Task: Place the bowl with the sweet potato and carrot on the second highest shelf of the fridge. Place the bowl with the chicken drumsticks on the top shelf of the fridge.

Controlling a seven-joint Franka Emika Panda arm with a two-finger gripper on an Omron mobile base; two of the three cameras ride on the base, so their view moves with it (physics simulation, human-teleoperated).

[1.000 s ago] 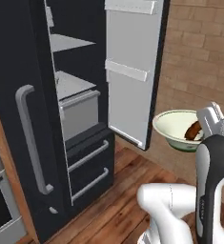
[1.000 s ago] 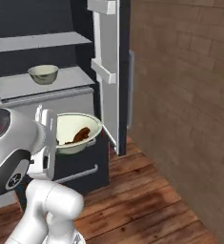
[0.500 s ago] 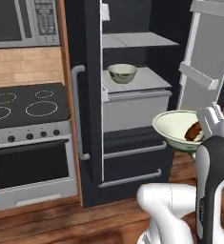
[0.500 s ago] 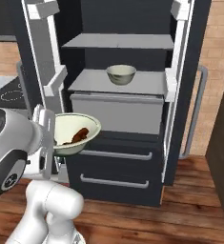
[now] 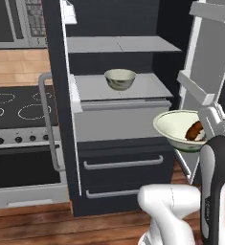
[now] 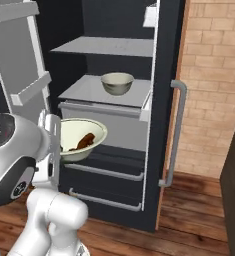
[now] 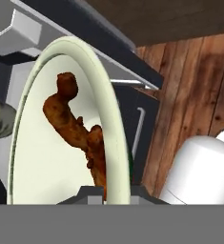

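While both doors of the tall black fridge (image 5: 116, 158) stand swung wide, its grey interior faces the robot, with a flat grey top shelf (image 5: 118, 44) high up and a second grey shelf (image 5: 133, 88) below it, sitting over a pale drawer front and two dark lower drawers with bar handles. To the left of the fridge sits a silver oven with a black glass cooktop (image 5: 13, 107); to the right, past the right door, rises a tan brick wall (image 6: 214, 85), and the floor (image 6: 199, 215) is dark wooden planks. On the second shelf, near its middle, rests a small pale green ceramic bowl (image 5: 120, 79), upright, its contents too hidden to tell. Nearer the robot, in front of the pale drawer and off to the right, the two-finger gripper (image 5: 212, 125) is clamped together on the near rim of a wider cream-coloured bowl (image 5: 177, 128), holding it in the air roughly level. Inside that bowl lie brown chicken drumsticks (image 7: 80, 133), resting against its inner wall
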